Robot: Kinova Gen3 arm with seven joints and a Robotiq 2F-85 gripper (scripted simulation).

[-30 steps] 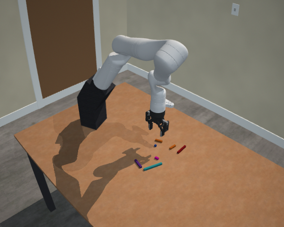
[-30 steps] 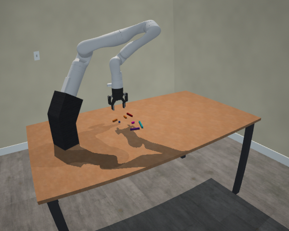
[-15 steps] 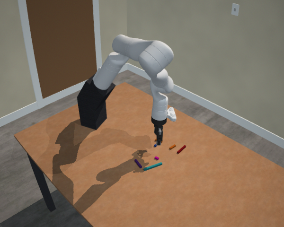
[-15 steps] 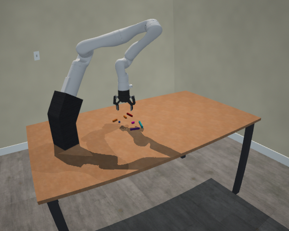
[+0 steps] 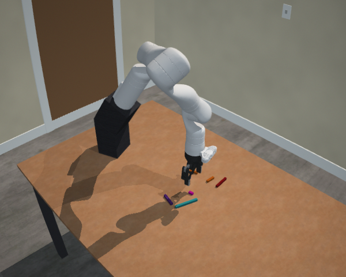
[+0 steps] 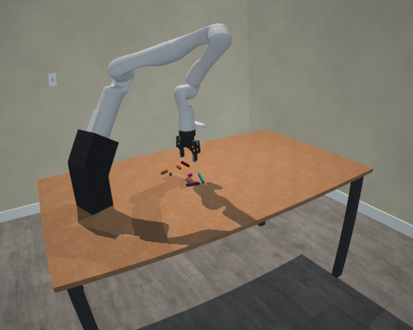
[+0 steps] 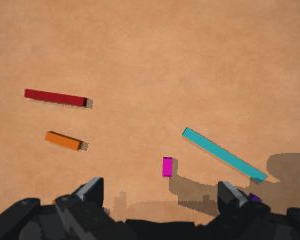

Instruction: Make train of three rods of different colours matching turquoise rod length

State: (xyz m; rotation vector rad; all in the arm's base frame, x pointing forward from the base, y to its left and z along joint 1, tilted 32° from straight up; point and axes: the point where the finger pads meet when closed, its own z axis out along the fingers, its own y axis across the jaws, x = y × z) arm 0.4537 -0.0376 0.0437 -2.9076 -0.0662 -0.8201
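Note:
My gripper (image 5: 193, 176) (image 6: 188, 157) (image 7: 159, 191) is open and empty, above the table. The turquoise rod (image 5: 186, 203) (image 6: 201, 177) (image 7: 225, 155) lies flat, with the short magenta rod (image 5: 191, 193) (image 6: 190, 174) (image 7: 167, 167) apart beside it. The purple rod (image 5: 168, 199) (image 6: 192, 184) lies near one turquoise end. The red rod (image 5: 221, 182) (image 6: 184, 163) (image 7: 55, 97) lies beside one orange rod (image 5: 210, 179) (image 6: 178, 166) (image 7: 63, 140), apart. A second orange rod (image 6: 164, 172) is partly hidden by the gripper in the top view. The small blue rod (image 6: 170, 174) near it is hidden there. No rods touch.
All the rods lie loose on the brown table (image 5: 256, 226) (image 6: 288, 170). The black arm base (image 5: 112, 134) (image 6: 91, 177) stands at one end of the table. The arm's shadow falls near the purple, magenta and turquoise rods.

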